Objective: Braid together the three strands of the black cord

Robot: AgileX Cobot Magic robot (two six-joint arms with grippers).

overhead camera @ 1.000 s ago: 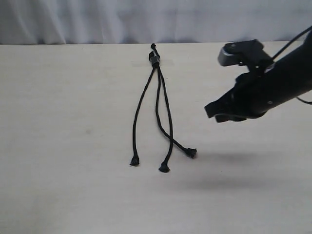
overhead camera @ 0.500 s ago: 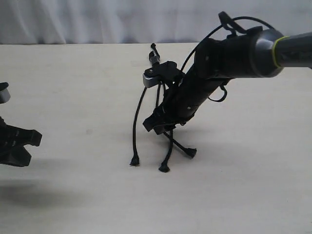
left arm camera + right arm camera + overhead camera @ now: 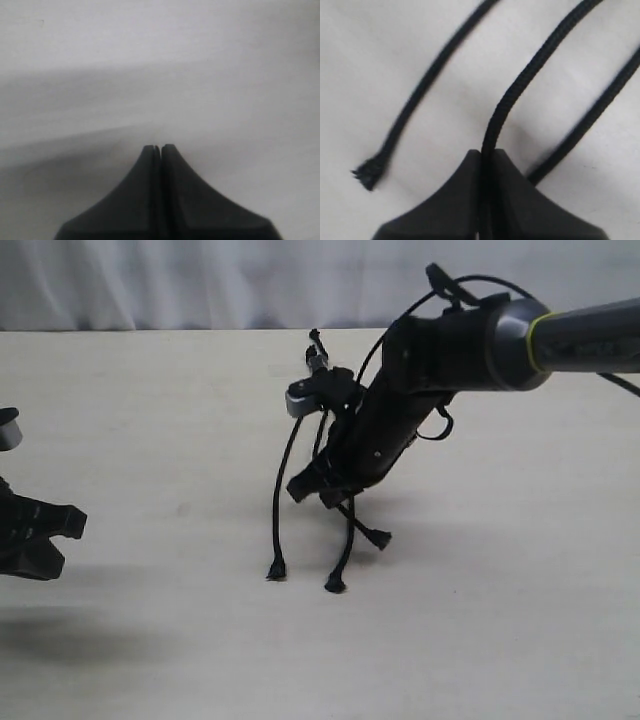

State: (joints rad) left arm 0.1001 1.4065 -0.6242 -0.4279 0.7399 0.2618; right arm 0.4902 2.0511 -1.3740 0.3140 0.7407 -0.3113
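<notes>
The pale tabletop [image 3: 150,440] carries the black cord [image 3: 318,362], its bound end beyond the right fingers [image 3: 512,192]. Those fingers are pressed together, pinching the middle strand [image 3: 491,127] of the three strands, with one strand on either side. The left fingers [image 3: 135,195] are pressed together on nothing, well apart from the cord.
</notes>
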